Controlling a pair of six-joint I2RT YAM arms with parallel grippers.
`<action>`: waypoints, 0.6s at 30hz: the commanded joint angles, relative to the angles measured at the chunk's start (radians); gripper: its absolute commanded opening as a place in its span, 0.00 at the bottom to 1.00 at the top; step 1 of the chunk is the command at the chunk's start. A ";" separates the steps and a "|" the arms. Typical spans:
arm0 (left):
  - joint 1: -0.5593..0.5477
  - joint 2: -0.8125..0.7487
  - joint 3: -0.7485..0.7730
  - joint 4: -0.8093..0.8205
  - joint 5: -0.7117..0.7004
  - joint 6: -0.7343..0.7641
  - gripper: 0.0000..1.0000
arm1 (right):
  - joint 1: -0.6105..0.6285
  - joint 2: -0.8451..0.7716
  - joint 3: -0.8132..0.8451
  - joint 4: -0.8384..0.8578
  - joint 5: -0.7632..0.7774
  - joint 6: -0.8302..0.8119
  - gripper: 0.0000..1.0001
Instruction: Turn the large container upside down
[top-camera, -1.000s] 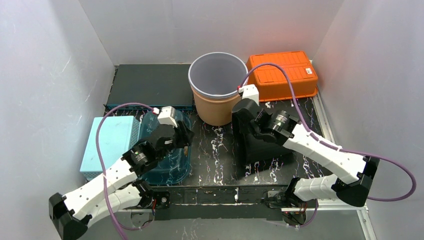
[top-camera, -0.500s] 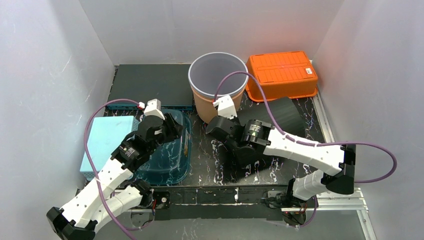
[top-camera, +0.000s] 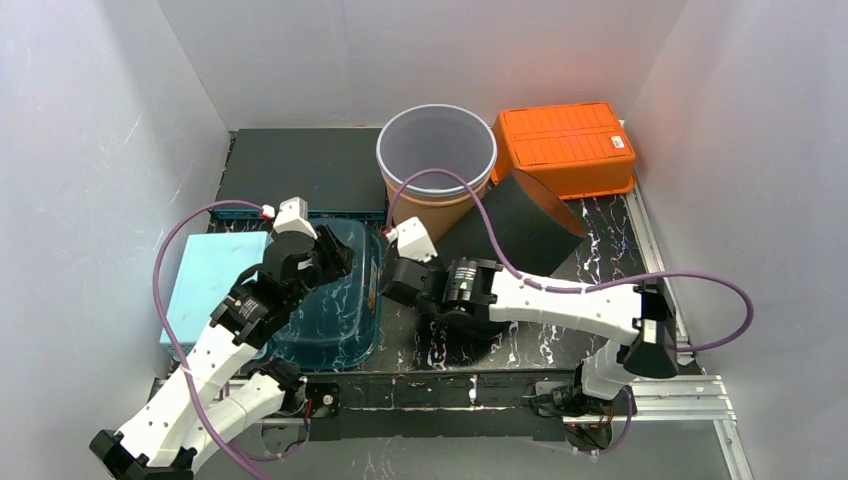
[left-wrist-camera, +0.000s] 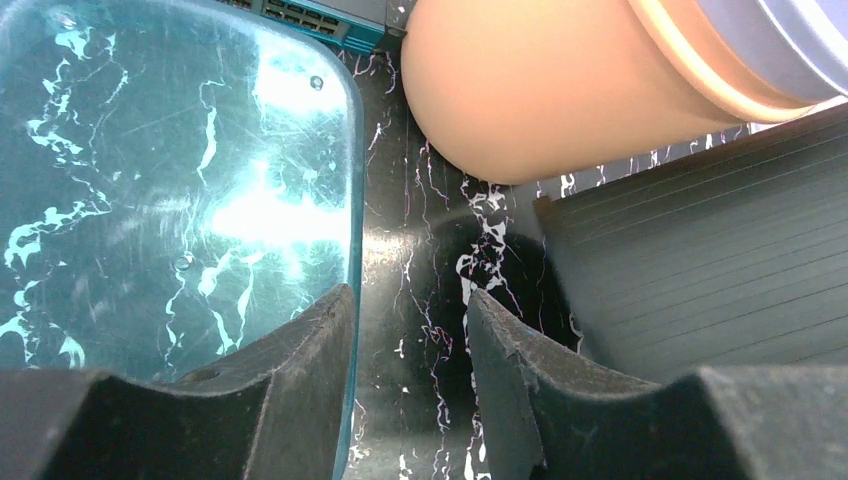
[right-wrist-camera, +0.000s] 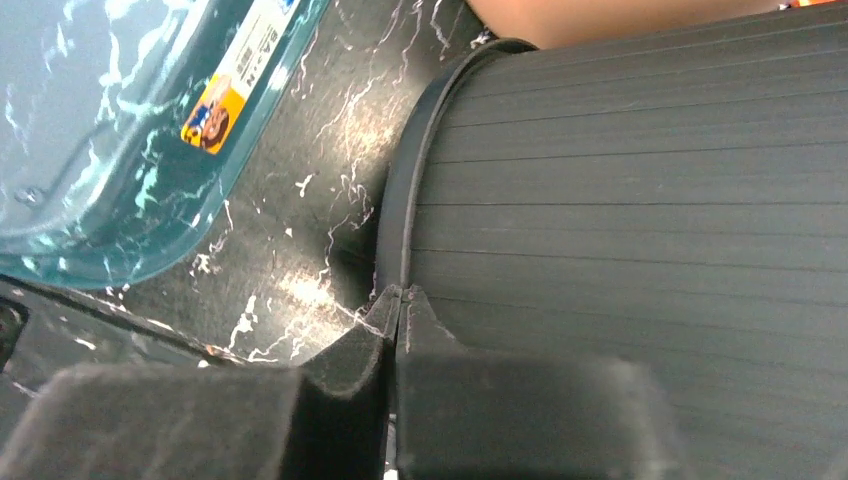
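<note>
Teal tub (left-wrist-camera: 150, 200) at left. Left gripper (left-wrist-camera: 410, 300) hangs over its right edge, jaws partly apart, nothing between them. Right gripper (right-wrist-camera: 400, 296) is nearer the black bin (right-wrist-camera: 650, 200), jaws pinched tight on its rim. Bin lies tipped mid-table just beside the orange bucket (left-wrist-camera: 540, 90), long axis running from the jaws toward back right. Flip likely pivots on that rim grip.

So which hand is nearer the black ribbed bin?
Right. The right hand pinches the rim of the black ribbed bin; the left hand hangs open, apart from it, by the teal tub.
</note>
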 joint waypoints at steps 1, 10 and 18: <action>0.011 -0.029 0.041 -0.038 -0.048 0.016 0.43 | 0.016 0.048 0.000 -0.026 -0.028 0.003 0.01; 0.015 -0.044 0.024 -0.048 -0.050 0.004 0.43 | 0.017 0.122 -0.044 0.011 -0.011 -0.031 0.01; 0.016 -0.052 0.009 -0.050 -0.047 -0.003 0.44 | 0.018 0.143 -0.056 0.047 -0.037 -0.049 0.01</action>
